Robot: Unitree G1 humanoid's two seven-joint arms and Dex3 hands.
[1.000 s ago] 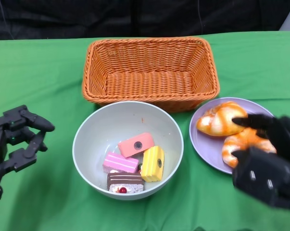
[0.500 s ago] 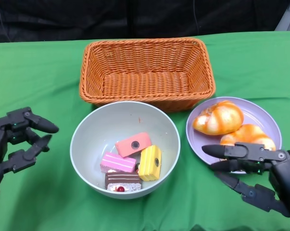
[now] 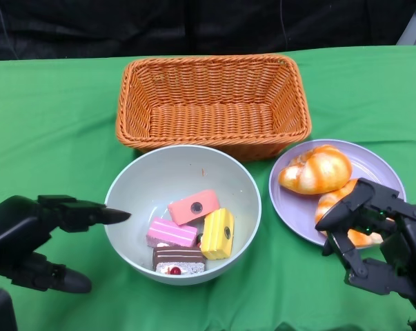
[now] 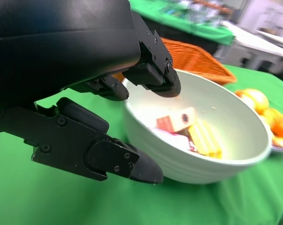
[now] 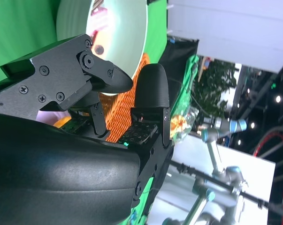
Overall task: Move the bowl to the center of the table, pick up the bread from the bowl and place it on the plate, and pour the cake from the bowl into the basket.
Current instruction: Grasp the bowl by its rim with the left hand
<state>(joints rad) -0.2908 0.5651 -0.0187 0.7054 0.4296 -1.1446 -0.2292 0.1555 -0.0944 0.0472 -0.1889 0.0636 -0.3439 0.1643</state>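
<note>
Looking down from the head cam, I've got the pale bowl (image 3: pixel 183 214) sitting mid-table on the green cloth (image 3: pixel 49 117), right in front of the orange wicker basket (image 3: pixel 214 103). Four cake pieces are in the bowl: a salmon-pink one (image 3: pixel 194 207), a yellow one (image 3: pixel 219 234), a pink striped one (image 3: pixel 172 233) and a chocolate one with a red dot (image 3: pixel 173 261). Basket looks like it has nothing in it.

Both breads are on the purple plate (image 3: pixel 297 207) just to the bowl's right: one glazed roll (image 3: pixel 316 169) toward the back of the plate, and a second bread (image 3: pixel 339 203) nearer me, partly hidden behind my right hand.

My left hand (image 3: pixel 38 238) is at the bowl's left side, fingers spread with nothing in them. One finger reaches out over the rim, another sits lower beside the outer wall. The left wrist cam shows the same thing: fingers above and below the rim, gap between them, and I can't tell if either actually touches the bowl.

My right hand (image 3: pixel 377 238) is at the front right edge of the plate, fingers curled partway but apart, holding nothing. It overlaps the nearer bread in the head view; can't say whether it's touching. The right wrist cam mostly shows the hand itself, with a bit of bowl and basket past it.
</note>
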